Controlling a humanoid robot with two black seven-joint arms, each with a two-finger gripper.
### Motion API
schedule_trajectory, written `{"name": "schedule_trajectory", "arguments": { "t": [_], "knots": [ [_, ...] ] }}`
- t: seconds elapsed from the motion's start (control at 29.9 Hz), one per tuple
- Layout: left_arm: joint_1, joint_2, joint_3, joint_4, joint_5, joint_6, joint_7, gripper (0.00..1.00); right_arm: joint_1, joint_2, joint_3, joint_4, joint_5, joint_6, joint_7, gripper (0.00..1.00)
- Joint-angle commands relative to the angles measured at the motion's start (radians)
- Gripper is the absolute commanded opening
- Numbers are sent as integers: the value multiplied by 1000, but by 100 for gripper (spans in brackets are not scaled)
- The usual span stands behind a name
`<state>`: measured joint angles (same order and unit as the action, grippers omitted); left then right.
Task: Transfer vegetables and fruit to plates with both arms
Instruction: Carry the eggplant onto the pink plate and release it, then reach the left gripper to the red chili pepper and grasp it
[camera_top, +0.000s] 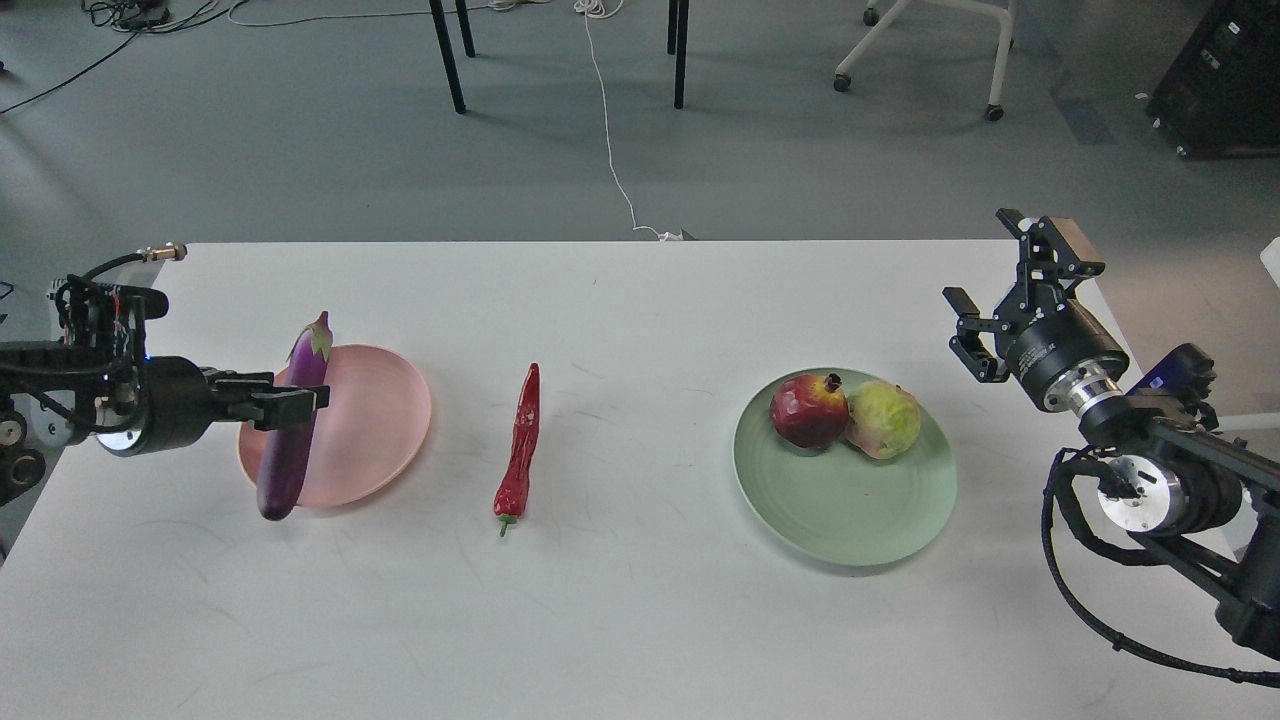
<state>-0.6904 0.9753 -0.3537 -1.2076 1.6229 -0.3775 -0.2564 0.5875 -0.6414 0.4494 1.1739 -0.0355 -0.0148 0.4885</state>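
Note:
My left gripper (300, 400) is shut on the long purple eggplant (292, 440) and holds it lengthwise over the left side of the pink plate (385, 420). The red chili pepper (520, 450) lies on the table between the two plates. The dark red pomegranate (808, 410) and the yellow-green round fruit (885, 420) sit side by side on the far part of the pale green plate (850, 510). My right gripper (990, 285) is open and empty, raised to the right of the green plate near the table's right edge.
The white table (640, 620) spans the view; its far edge runs along the top third. Beyond it are chair legs (450, 60), a white cable (610, 150) on the grey floor and a wheeled chair base (930, 60).

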Motion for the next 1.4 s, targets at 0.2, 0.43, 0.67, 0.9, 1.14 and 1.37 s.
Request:
{"name": "schedule_trajectory", "arguments": {
  "t": [0.2,0.43,0.67,0.9,1.14,1.37],
  "knots": [
    [-99,-45,-16,-88,-14,-1,15,96,0,-1,2,3,0,1,0,98],
    [-144,-246,-7,-165,-11,-8,114,96,-2,-3,0,1,0,-1,0,98],
    [-133,-394,83,-89,20,-1,164,96,-15,-14,3,6,0,-1,0,98],
    [-120,-412,105,-50,75,-1,164,96,-23,-14,3,3,0,-1,0,98],
    [-71,-415,104,-38,94,0,166,95,-23,-12,3,4,0,-1,0,98],
    [-40,-418,101,-32,130,2,166,91,-23,-9,3,3,0,-2,0,98]
  ]
}}
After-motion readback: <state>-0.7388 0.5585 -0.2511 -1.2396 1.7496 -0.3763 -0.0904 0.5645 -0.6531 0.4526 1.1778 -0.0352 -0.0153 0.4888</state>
